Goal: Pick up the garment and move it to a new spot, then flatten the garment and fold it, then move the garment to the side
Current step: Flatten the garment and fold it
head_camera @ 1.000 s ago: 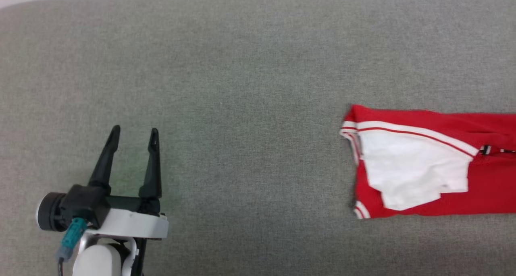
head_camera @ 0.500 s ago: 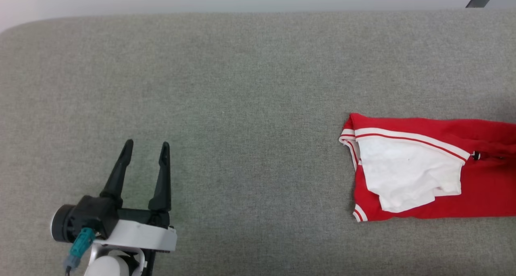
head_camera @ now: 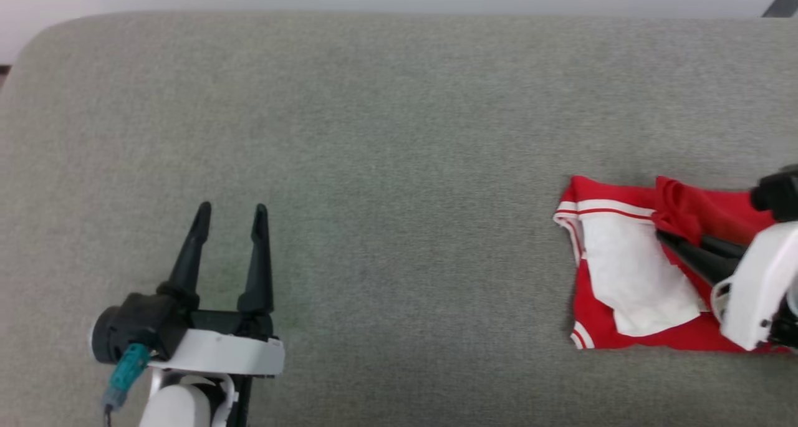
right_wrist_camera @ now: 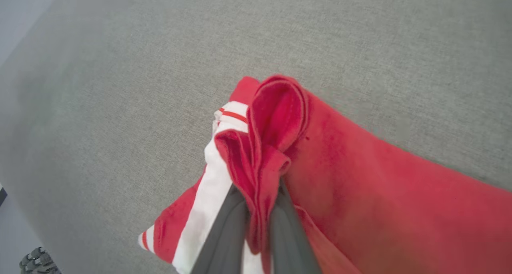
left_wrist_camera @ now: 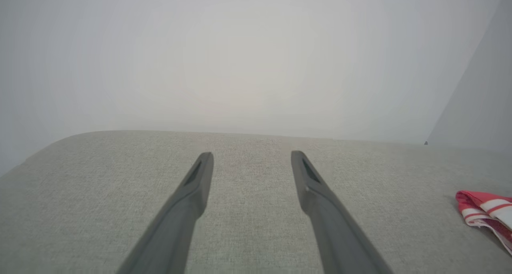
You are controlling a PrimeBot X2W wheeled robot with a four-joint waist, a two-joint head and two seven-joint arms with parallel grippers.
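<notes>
1. The shirt (head_camera: 629, 277) is seen lying on the right side of the grey fabric-covered desk (head_camera: 399, 134), folded up into a smallish bundle, with a white sleeve laid across the red
2. A bunched fold of red cloth along the shirt's far edge is pinched by the right hand (head_camera: 664, 235), with the fingers pressed together on it. That bit is pulled up off the rest, which is left flat on the desk
3. In the right wrist view the pinched fold is seen sticking up in a loop past the two dark fingers (right_wrist_camera: 224, 234), with the red-and-white stripe trim just to their left
4. The left hand (head_camera: 232, 207) is held over the desk's left side, well apart from the shirt, fingers spread wide, with bare desk seen between them
5. In the left wrist view the shirt's striped corner is caught at the far right edge, and a pale wall (left_wrist_camera: 256, 66) is seen behind the desk
</notes>
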